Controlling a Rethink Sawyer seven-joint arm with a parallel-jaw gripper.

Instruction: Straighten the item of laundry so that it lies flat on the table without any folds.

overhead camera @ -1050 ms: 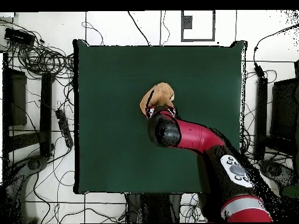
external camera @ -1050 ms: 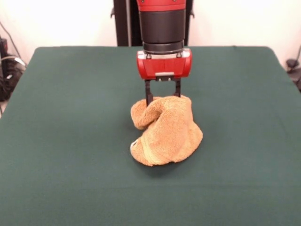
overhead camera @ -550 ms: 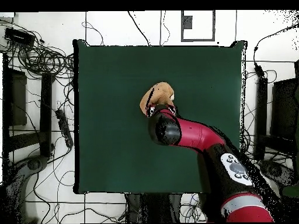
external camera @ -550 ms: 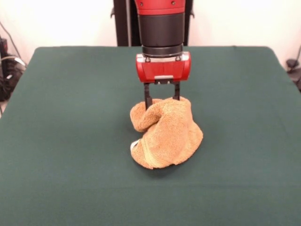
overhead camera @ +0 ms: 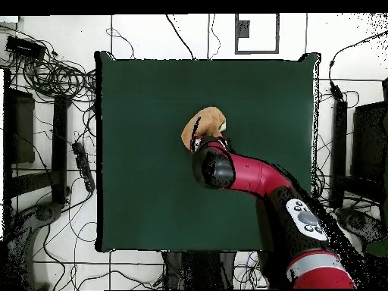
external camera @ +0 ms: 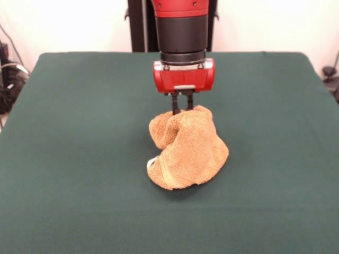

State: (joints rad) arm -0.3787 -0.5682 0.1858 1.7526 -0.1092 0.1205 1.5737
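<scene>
A: We log the small orange-tan terry hand towel [external camera: 186, 150] as a rumpled mound near the middle of the dark green felt-covered surface [external camera: 79, 159], nowhere near flat. The pile is looped and nubby, and a rounded fold bulges on its left flank.

B: We agree. A woven border band curves round the lower left edge, and a small white tag peeks out beside it. How does the hand stand?

A: We see the red-housed hand with thin black fingers [external camera: 183, 106] drawn narrow, pinching the topmost ridge of the towel. The tips sink into the cloth there.

B: From overhead we note the towel [overhead camera: 204, 125] showing just beyond the arm's glossy red and black wrist [overhead camera: 214, 168], which hides the hand itself.
</scene>
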